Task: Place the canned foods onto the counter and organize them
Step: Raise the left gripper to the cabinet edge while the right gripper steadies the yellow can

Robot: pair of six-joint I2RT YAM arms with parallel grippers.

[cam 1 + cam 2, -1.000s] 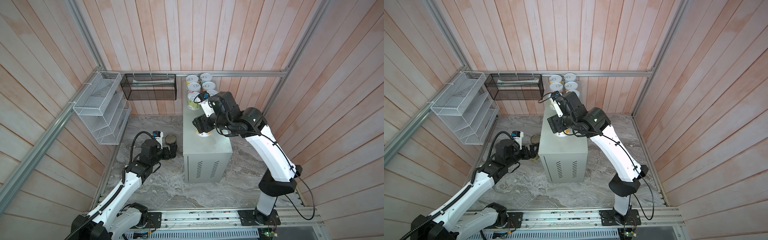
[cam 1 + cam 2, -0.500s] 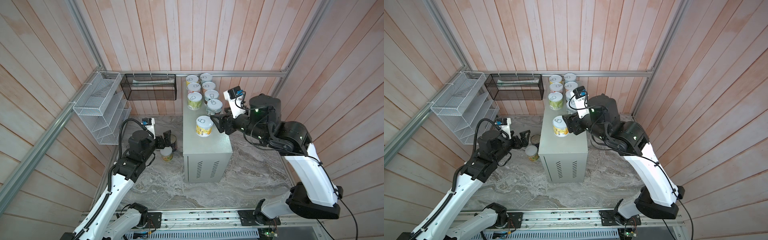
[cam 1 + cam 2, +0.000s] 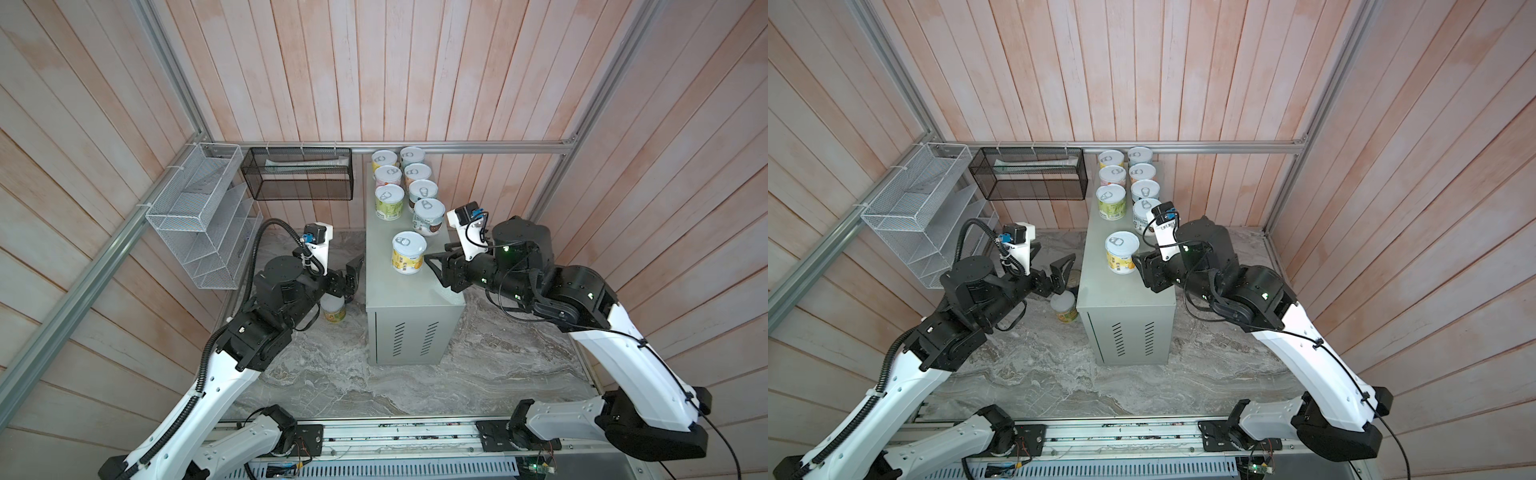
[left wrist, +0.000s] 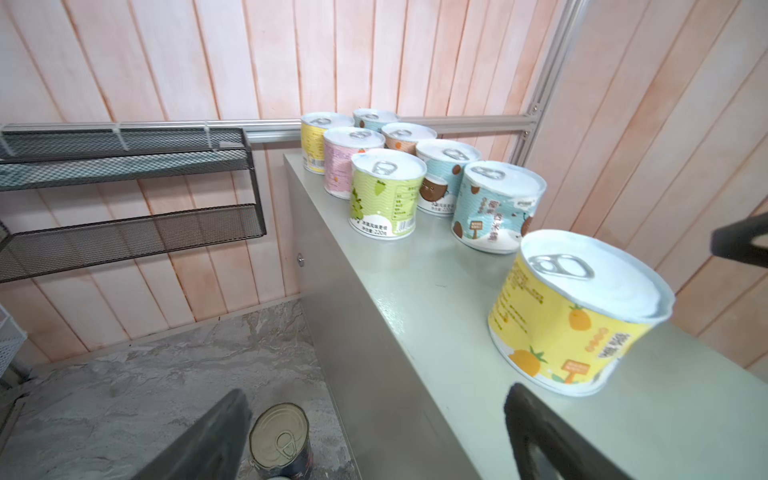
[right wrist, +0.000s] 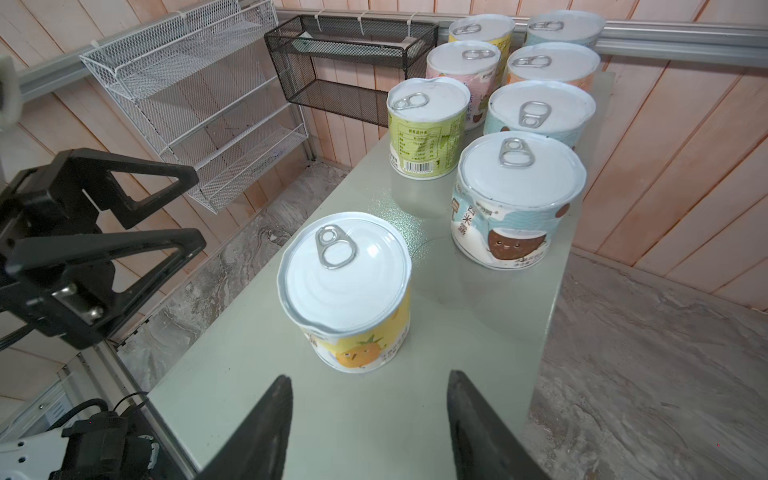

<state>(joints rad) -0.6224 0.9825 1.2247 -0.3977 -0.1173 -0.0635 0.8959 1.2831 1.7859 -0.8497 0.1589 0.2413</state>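
Observation:
The counter [image 3: 415, 303] is a tall grey-green box. Several canned foods stand in two rows at its far end [image 3: 390, 201]. A yellow pineapple tin [image 3: 409, 252] stands alone nearer the front. My right gripper [image 3: 432, 264] hovers just right of that tin, open and empty; the wrist view shows its jaws [image 5: 370, 384] apart over bare counter top. My left gripper [image 3: 351, 276] hangs open beside the counter's left wall, above the floor. Below it stand a yellow-labelled tin [image 3: 333, 309] and a dark-blue tin [image 4: 279, 438].
A black mesh basket [image 3: 299, 174] and a white wire rack [image 3: 199, 216] hang on the wall left of the counter. Grey marble floor [image 3: 374, 386] lies in front. Wooden walls close in on three sides.
My right gripper let go of the yellow pineapple tin on the counter, drew back to the right and narrowed its jaws. The left arm rose from the tins on the floor.

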